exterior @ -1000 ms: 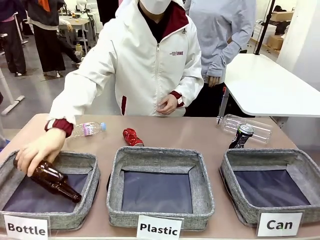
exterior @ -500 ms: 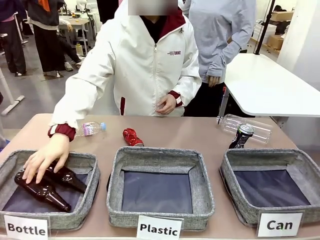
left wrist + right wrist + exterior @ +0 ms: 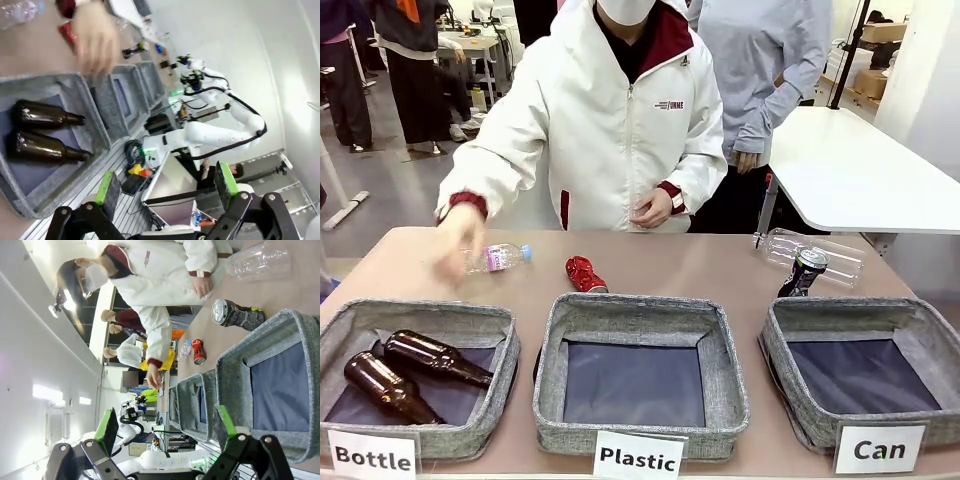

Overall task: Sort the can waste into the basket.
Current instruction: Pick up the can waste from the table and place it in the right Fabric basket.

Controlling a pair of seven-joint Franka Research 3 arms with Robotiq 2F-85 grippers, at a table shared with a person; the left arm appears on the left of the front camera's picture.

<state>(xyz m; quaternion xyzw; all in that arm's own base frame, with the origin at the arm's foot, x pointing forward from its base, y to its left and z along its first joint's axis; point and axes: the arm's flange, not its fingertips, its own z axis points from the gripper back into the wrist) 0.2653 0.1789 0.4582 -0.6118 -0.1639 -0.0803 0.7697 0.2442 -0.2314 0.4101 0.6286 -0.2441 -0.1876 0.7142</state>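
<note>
Grey felt rectangular basket carded "Can" (image 3: 850, 309), at right: dark floor bare. Crushed shiny red can (image 3: 585, 273) lying on the table behind the grey "Plastic" basket (image 3: 640, 310). Dark silver-topped can (image 3: 804, 272) just behind the "Can" basket. Two brown glass bottles (image 3: 435, 358) lying in the grey "Bottle" basket (image 3: 505, 365). Left gripper (image 3: 166, 182) and right gripper (image 3: 166, 424): fingers wide apart.

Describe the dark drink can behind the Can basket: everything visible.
The dark drink can is small and metal-looking, with a silver top and a dark printed body that looks somewhat dented. It stands top up on the tan table, leaning slightly, close behind the far rim of the Can basket. Whether it touches that rim cannot be told. A clear plastic bottle lies behind it; the right wrist view shows them apart. Nothing holds it.
</note>
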